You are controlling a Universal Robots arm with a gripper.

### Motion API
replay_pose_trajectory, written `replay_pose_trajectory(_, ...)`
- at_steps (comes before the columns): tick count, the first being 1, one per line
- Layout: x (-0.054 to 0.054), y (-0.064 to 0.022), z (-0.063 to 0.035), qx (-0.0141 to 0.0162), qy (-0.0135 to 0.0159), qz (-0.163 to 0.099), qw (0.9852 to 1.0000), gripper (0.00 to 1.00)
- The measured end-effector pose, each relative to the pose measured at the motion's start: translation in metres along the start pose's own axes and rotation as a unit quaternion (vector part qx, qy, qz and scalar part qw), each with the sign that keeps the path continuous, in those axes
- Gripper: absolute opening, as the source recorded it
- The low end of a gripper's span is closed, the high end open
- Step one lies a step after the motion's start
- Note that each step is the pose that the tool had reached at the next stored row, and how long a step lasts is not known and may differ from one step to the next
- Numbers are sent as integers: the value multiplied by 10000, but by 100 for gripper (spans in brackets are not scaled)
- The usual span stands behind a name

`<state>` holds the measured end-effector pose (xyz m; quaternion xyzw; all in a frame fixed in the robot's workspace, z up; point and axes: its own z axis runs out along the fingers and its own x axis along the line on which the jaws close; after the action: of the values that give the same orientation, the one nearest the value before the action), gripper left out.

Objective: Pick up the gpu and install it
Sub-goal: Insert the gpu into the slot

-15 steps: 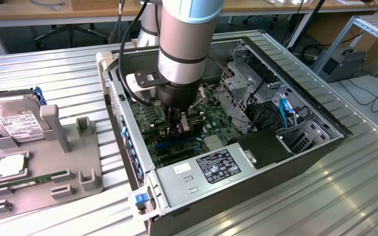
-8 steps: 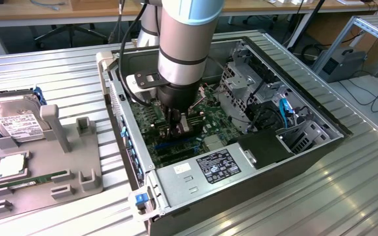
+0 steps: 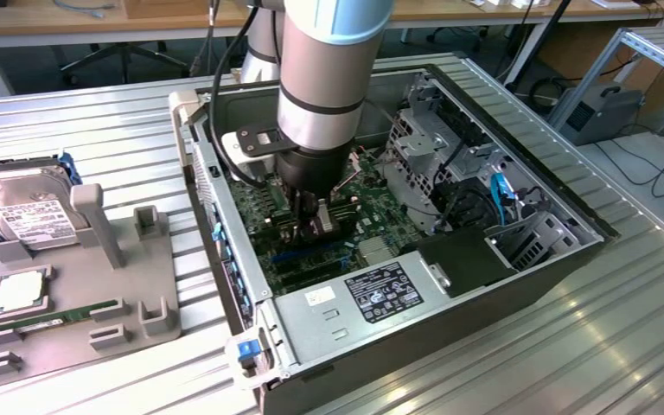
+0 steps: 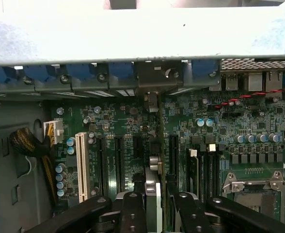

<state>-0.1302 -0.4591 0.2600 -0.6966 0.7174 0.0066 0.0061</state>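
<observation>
End effector [image 4: 154, 204], jaws part-closed on the gpu [image 4: 153, 194], stood inside the computer case [image 3: 344, 333]. The card hung edge-on directly below, its long axis running toward twelve o'clock along the motherboard [image 4: 133, 145] slots.

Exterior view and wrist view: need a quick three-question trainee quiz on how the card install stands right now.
1. True or false: the end effector grips the graphics card edge-on above the motherboard.
2. Which sits on the grey tray? A) hard drive B) keyboard C) screwdriver
3. Fill in: the arm reaches down into the open computer ____.

Key: 1 true; 2 A; 3 case.
</observation>
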Motion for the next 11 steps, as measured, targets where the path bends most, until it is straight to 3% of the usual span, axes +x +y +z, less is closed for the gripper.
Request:
replay_pose_trajectory(8,-7,0,13,-1,-10,2,10000,27)
replay_pose_trajectory(11,-7,0,17,1,17,14,10000,27)
